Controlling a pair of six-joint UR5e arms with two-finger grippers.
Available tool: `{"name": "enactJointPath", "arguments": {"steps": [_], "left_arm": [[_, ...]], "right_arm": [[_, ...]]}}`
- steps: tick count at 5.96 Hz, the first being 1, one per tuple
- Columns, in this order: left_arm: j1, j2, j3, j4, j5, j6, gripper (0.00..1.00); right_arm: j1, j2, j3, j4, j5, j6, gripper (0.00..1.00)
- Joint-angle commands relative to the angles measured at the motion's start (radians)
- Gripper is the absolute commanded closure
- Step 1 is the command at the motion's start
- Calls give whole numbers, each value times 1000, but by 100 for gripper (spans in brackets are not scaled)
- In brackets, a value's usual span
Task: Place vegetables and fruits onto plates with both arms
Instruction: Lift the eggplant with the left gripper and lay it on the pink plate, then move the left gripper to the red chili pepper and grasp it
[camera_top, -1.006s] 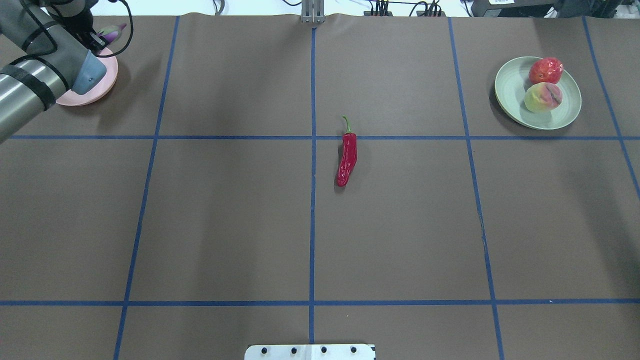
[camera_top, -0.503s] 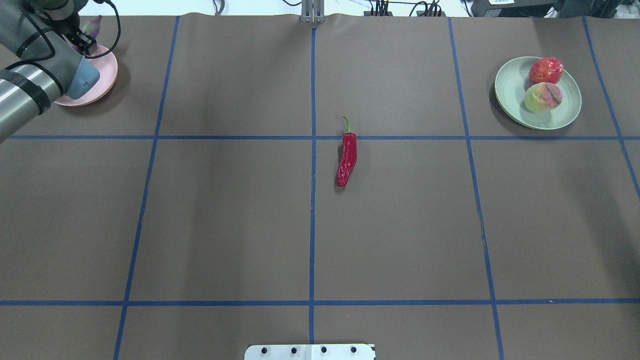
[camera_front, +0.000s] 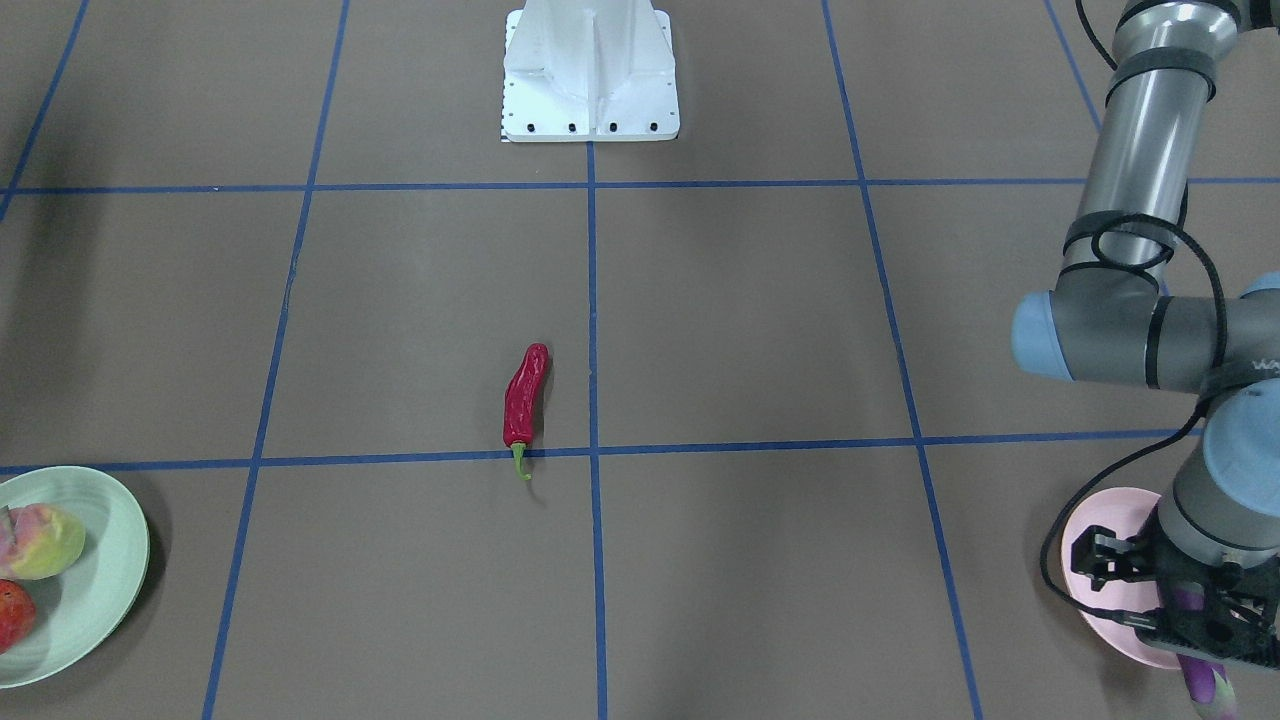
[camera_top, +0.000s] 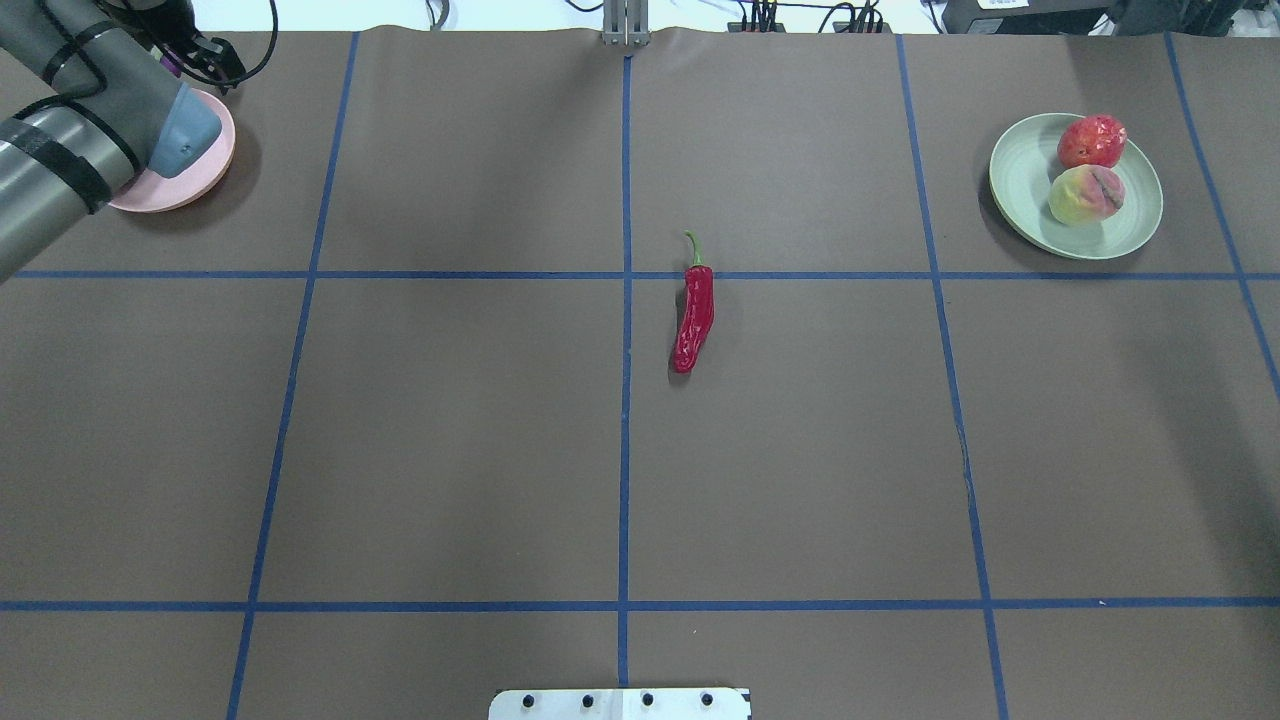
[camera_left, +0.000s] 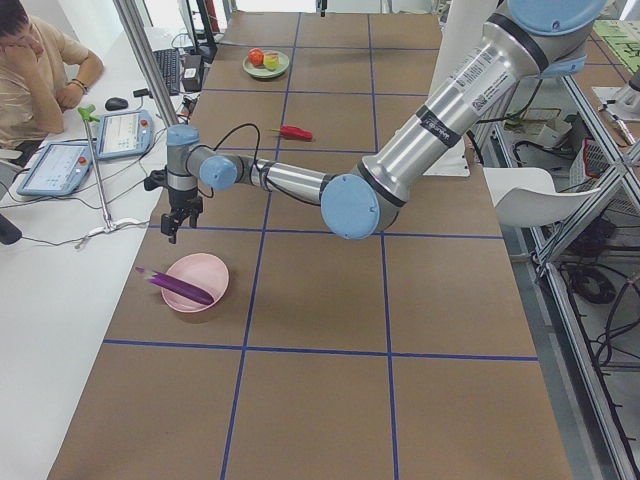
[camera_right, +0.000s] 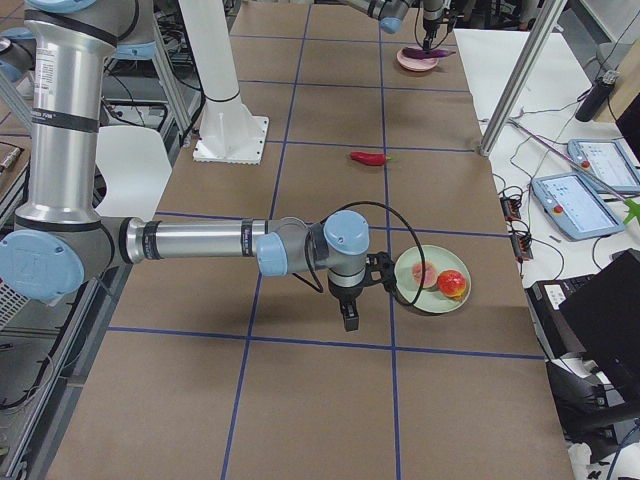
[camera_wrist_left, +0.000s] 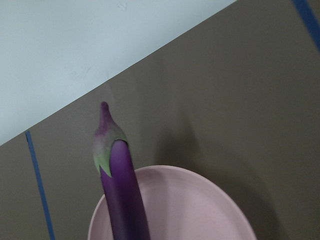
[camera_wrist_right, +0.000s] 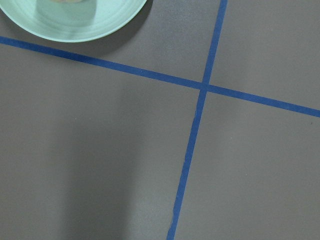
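Left jaws: spread apart with nothing between them, as the front-facing view shows.
Left gripper (camera_left: 173, 230): hangs above the pink plate (camera_left: 216, 276), clear of it, fingertips pointing down.
Right jaws: cannot tell; only the right-side view shows them, and too small.
Right gripper (camera_right: 348, 316): hangs over bare table at about 8 o'clock of the mint plate (camera_right: 408, 286) in that view, apart from it.
Eggplant (camera_left: 181, 289): lies across the pink plate; in the left wrist view its green stem end juts over the rim toward 11 o'clock.
Pink plate, overhead: at the table's 10 o'clock corner, partly hidden by the left arm.
Chili (camera_top: 693, 320): flat on the table near the centre, stem toward 12 o'clock, on neither plate.
Mint plate, overhead: at 2 o'clock on the table.
Peach (camera_top: 1086, 194): near the mint plate's middle.
Red-orange fruit (camera_top: 1091, 141): at the rim at 12 to 1 o'clock, just beside the peach.
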Motion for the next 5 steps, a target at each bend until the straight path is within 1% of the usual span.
{"name": "enactJointPath", "arguments": {"steps": [1,2,3,5], "left_arm": [[146,-4,-184,56,-35,-270,1],[235,-32,-215,49,-36,-437,1],[318,-100,-214,47,-36,-575,1],[470,-225,-178,41,-30,-789,1]], "right_arm": [[0,0,0,1,-4,-1,1],[0,1,0,1,-4,-1,1],[0,2,0,1,-4,-1,1],[0,0,0,1,-2,-1,1]]}}
